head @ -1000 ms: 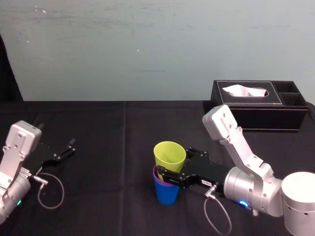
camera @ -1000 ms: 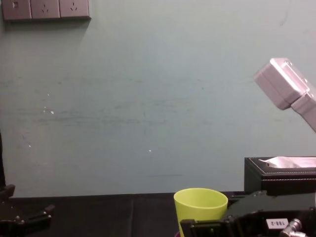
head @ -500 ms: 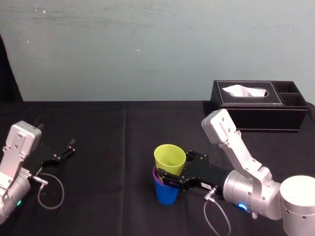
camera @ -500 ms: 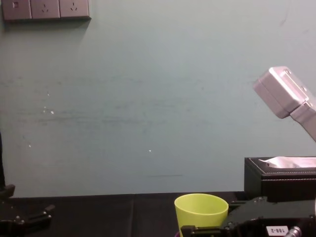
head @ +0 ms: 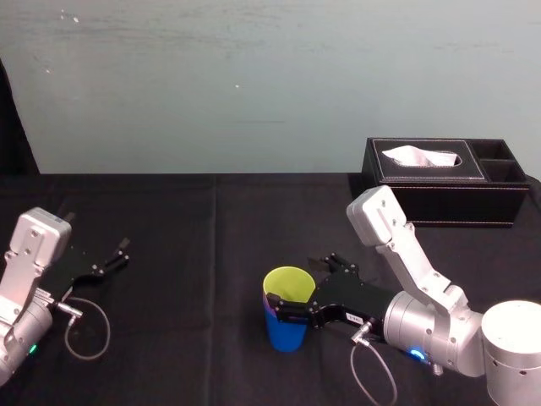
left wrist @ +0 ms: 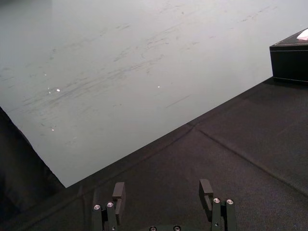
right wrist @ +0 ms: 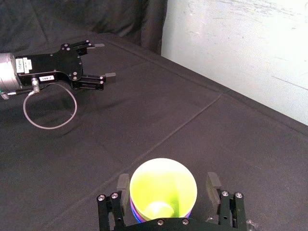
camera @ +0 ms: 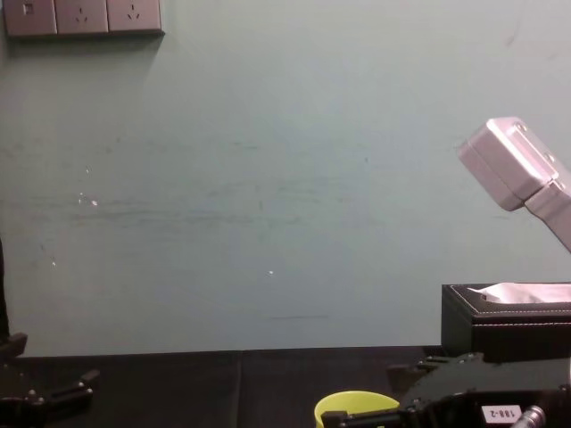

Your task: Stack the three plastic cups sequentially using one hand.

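The lime yellow-green cup (head: 288,286) sits deep inside the blue cup (head: 285,333) at the table's middle front. A thin purple rim (right wrist: 133,208) shows between them in the right wrist view. My right gripper (head: 293,282) is open around the stack. Its fingers (right wrist: 123,185) stand either side of the lime cup (right wrist: 162,187) with a gap on only one side. In the chest view only the lime rim (camera: 356,406) rises above the lower edge, beside the right gripper (camera: 419,412). My left gripper (head: 112,255) rests open and empty at the far left (left wrist: 162,189).
A black leather tissue box (head: 448,181) stands at the back right, behind my right arm. A loose cable loop (head: 84,328) lies by the left arm. Black cloth covers the table up to the pale wall.
The lime cup has dropped down into the blue and purple cups. My right gripper has opened and let it go. The left arm has not moved.
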### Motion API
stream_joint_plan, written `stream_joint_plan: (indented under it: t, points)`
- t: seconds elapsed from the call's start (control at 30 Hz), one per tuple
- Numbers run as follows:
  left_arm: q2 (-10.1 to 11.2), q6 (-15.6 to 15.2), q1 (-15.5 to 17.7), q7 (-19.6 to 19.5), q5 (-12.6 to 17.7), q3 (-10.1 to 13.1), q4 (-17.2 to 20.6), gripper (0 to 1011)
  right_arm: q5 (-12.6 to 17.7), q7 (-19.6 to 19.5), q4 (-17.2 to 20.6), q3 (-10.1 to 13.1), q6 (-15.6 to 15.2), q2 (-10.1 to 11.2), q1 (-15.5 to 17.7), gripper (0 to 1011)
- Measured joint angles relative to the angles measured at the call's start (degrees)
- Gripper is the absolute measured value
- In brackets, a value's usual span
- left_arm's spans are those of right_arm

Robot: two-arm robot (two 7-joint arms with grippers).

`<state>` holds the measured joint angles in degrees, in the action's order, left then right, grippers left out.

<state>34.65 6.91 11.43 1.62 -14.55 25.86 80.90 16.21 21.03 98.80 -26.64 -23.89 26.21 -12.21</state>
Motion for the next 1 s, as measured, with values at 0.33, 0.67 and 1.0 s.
stream_joint_plan:
  t: [0.33,0.67,1.0]
  points:
    - [0.00,0.00,0.00,0.00,0.00,0.00,0.00,1000,-1.01,-0.52,0.48,1.11,5.34,-0.05,1.31,1004]
    - [0.00,0.00,0.00,0.00,0.00,0.00,0.00,1000,-2.24,-3.69,2.00,5.51,14.24,-1.60,5.38,1004]
    - [0.00,0.00,0.00,0.00,0.00,0.00,0.00,1000,-4.37,-8.85,1.55,10.21,13.34,-3.40,8.77,1004]
